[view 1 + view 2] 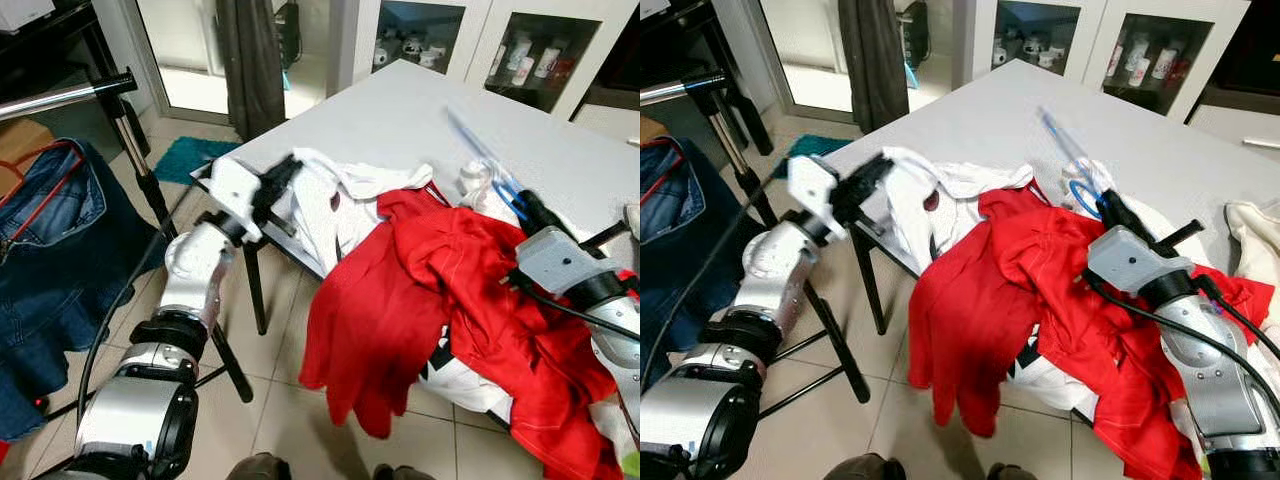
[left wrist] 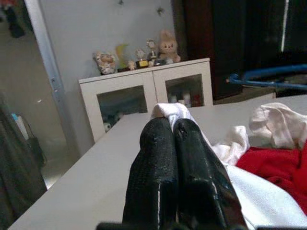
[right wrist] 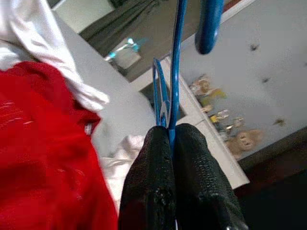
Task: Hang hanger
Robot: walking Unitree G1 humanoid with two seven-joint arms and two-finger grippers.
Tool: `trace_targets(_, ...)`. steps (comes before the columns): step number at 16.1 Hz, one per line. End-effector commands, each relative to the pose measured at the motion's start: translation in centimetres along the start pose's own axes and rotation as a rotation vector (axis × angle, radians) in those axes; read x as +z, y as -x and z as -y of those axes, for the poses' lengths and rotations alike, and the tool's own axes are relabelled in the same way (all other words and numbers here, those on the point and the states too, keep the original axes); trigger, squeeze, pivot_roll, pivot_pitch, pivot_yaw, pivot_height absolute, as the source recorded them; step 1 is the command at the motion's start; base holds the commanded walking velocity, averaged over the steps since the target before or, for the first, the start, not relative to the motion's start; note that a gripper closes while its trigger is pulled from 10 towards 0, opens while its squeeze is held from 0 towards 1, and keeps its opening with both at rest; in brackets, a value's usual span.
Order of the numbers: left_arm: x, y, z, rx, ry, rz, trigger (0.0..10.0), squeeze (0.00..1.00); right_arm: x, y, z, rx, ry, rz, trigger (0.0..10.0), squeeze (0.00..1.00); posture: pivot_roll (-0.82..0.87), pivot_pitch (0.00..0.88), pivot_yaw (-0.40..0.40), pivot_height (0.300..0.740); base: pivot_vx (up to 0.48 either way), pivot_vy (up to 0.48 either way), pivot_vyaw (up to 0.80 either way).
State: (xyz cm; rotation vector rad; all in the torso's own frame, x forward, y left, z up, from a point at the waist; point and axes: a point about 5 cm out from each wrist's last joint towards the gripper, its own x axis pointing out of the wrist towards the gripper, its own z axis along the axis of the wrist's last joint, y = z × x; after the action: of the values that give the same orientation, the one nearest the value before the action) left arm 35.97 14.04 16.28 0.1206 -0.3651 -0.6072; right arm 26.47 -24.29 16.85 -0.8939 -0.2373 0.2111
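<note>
Blue hanger (image 3: 171, 72): plastic, pinched between the right claw's fingers, its thin frame rising above them over the far side of the worktop.
Right claw (image 1: 1110, 212): clenched on the hanger, raised just above the heap of clothes.
Left claw (image 1: 283, 180): fingers (image 2: 163, 172) pressed together, tips nipping a fold of the white garment at the worktop's near corner.
White garment (image 1: 330, 200): crumpled, lying beside the red one, its edge draped off the worktop.
Red garment (image 1: 400, 300): big and loose, spilling over the worktop's front edge toward the tiled floor.
Worktop (image 1: 400, 120): pale grey, bare beyond the clothes.
Clothes rail (image 1: 70, 95): metal bar on a stand at the robot's left, blue denim (image 1: 50, 240) draped under it.
</note>
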Motion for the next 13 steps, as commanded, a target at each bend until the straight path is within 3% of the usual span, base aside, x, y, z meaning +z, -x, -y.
trace_targets(1,0.2,0.1,-0.3,0.004,0.005,0.008,0.0,0.00,-0.1,0.1,-0.4,0.047,-0.069,-0.015,10.0,0.00,0.03,0.033,0.019,0.740,0.000,0.000,0.00)
trace_targets(4,-0.4,0.2,0.0,0.004,0.016,-0.025,0.0,0.00,-0.5,0.6,-0.3,0.152,-0.143,-0.046,10.0,0.00,0.03,0.031,0.022,0.740,0.000,0.000,0.00)
trace_targets(8,-1.1,0.7,0.3,0.015,0.035,-0.057,0.0,0.00,-1.4,1.0,-0.1,0.196,-0.037,-0.111,10.0,0.00,0.02,0.030,0.022,0.740,0.000,0.000,0.00)
trace_targets(9,-1.3,0.9,0.2,0.022,0.037,-0.066,0.0,0.00,-1.4,1.0,-0.2,0.209,-0.037,-0.119,10.0,0.99,0.02,0.030,0.022,0.740,0.000,0.000,0.00)
trace_targets(13,-1.4,1.1,0.2,0.031,0.038,-0.070,0.0,0.00,-0.7,1.4,-0.7,0.299,-0.096,-0.082,10.0,1.00,0.03,0.031,0.020,0.740,0.000,0.000,0.00)
